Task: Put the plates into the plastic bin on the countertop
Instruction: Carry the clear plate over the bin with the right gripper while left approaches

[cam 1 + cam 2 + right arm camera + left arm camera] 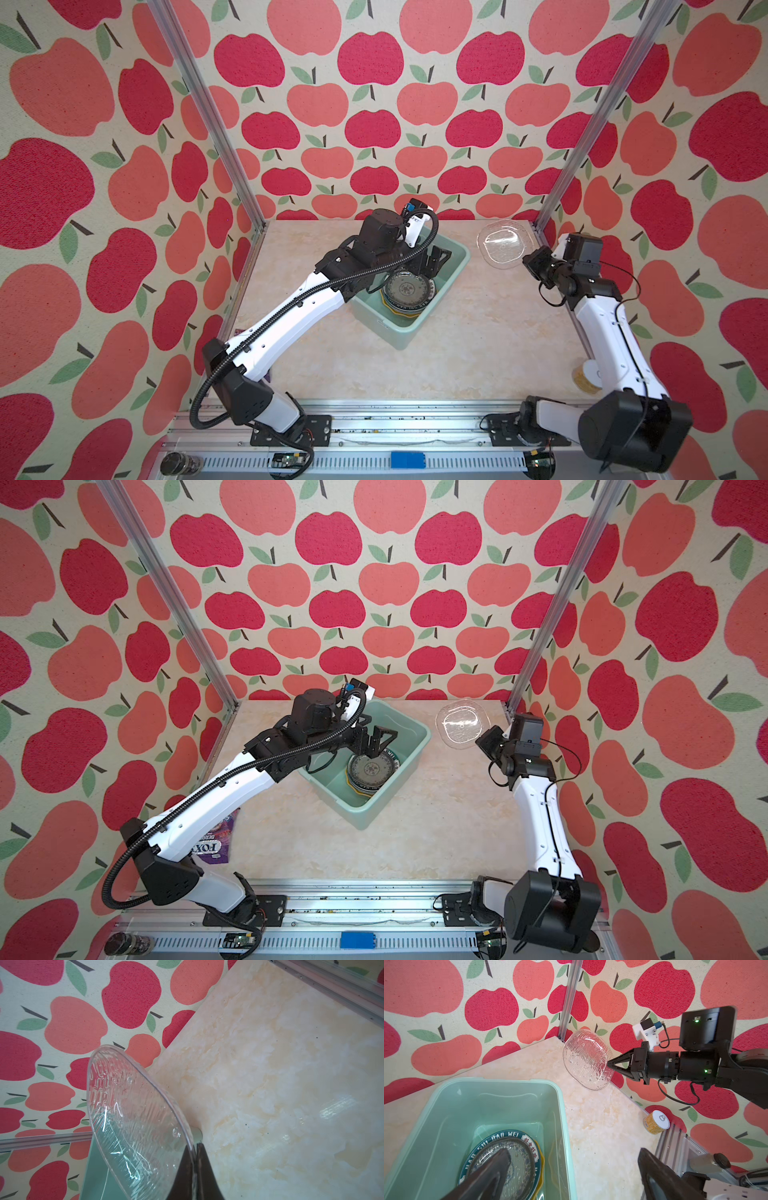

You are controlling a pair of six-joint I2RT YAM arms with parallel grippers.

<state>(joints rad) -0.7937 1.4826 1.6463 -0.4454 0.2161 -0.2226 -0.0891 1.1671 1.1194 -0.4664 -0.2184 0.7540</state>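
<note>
The mint-green plastic bin [386, 332] [419, 729] [446, 1105] stands on the beige countertop [478, 332]. Stacked inside it are a small dark patterned plate [409, 291] [371, 769] [519, 1159], a plate with a dark lettered rim [506, 1135] and a yellow plate [543, 1159] underneath. My left gripper [434, 266] [378, 742] [574, 1152] hangs open above this stack, holding nothing. At the far right corner my right gripper [525, 259] [478, 742] [608, 1063] [196, 1145] is shut on the rim of the clear glass plate [500, 245] [461, 723] [586, 1061] [128, 1126], which is lifted and tilted.
A yellow can [656, 1122] [584, 376] stands at the right edge near the right arm's base. A purple candy bag [216, 841] lies under the left arm. Aluminium rails [374, 415] edge the front, and upright posts stand at the back corners.
</note>
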